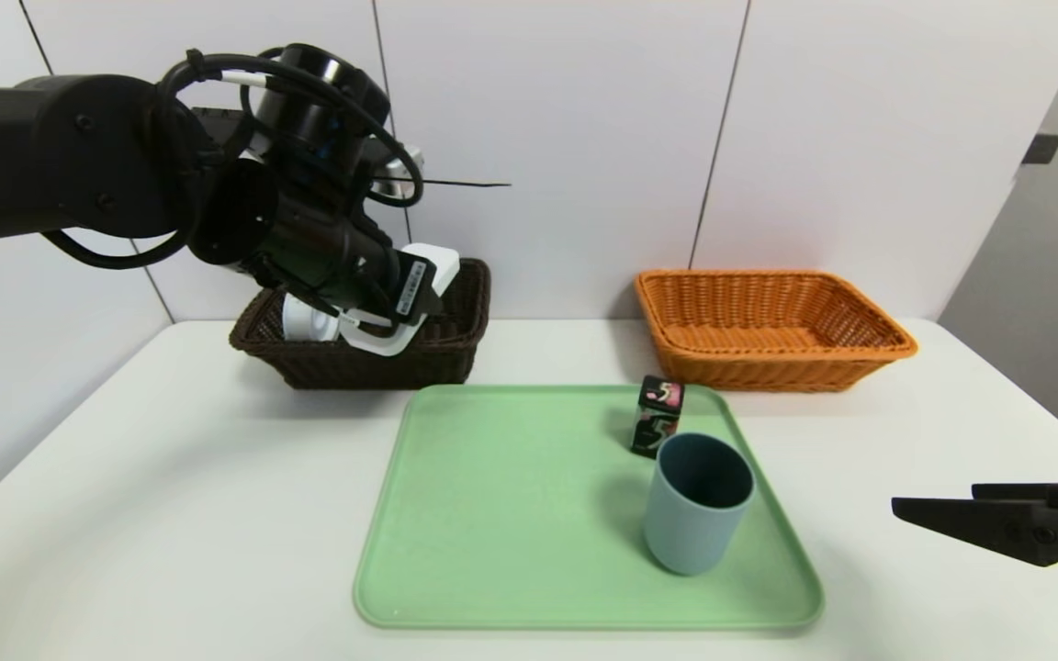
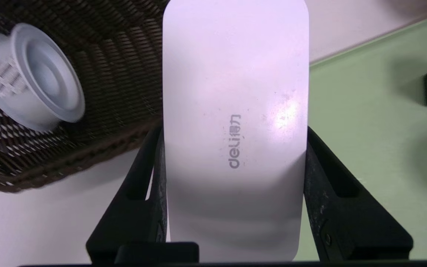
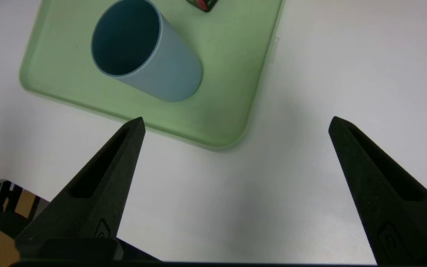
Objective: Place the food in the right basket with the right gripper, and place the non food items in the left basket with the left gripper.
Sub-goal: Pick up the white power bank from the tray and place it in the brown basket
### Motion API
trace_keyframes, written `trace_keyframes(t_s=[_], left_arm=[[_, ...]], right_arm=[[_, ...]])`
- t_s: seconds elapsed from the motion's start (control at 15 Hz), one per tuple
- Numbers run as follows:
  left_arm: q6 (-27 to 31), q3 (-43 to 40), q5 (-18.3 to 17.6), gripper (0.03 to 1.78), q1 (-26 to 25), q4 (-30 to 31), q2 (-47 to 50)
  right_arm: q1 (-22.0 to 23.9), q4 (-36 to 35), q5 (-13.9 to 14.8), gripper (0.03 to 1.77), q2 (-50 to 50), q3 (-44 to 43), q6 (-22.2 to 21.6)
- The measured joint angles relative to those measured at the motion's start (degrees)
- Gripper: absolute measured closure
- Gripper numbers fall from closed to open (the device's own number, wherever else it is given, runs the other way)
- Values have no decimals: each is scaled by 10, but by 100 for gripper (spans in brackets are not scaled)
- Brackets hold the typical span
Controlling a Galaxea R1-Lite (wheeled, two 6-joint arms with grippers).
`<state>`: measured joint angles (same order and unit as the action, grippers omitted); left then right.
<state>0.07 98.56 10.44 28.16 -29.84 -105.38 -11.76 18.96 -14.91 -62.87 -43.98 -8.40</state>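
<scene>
My left gripper (image 1: 391, 312) is shut on a flat white case with a grey logo (image 2: 234, 111), held in the air over the near rim of the dark brown left basket (image 1: 455, 353). Inside that basket lies a white round tub (image 2: 28, 78). The orange right basket (image 1: 772, 326) stands at the back right with nothing showing in it. On the green tray (image 1: 511, 514) stand a small black printed box (image 1: 657, 415) and a blue-grey cup (image 1: 699, 503). My right gripper (image 3: 235, 122) hovers open over bare table beyond the tray's near right corner, holding nothing.
The white table (image 1: 171, 514) runs to a white tiled wall behind the baskets. Its near edge shows under the right gripper in the right wrist view. Bare table lies between the two baskets and to either side of the tray.
</scene>
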Motion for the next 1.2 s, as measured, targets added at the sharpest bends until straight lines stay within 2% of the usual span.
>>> trace_keyframes(t_s=[0.13,0.27,0.47,0.8,0.93,1.07,1.2], left_arm=[[73,18,-18,81,-28,10,-15],[137,38,-51,81,-50,11,-33],[219,72,-62,81,-77,10,-63],[298,133,-60,81,-94,17,-122],[335,142,-57,81,-97,53,-149],[345,145,-45,81,-101,89,-175],[355,145,-36,81,-103,95,-194]], right_arm=[[0,0,0,9,0,1,0],[0,0,1,9,0,3,0],[0,0,1,9,5,12,1],[0,0,2,9,7,17,0],[0,-2,3,9,7,20,0],[1,-26,3,9,7,30,-1],[1,-63,4,9,6,45,-2]])
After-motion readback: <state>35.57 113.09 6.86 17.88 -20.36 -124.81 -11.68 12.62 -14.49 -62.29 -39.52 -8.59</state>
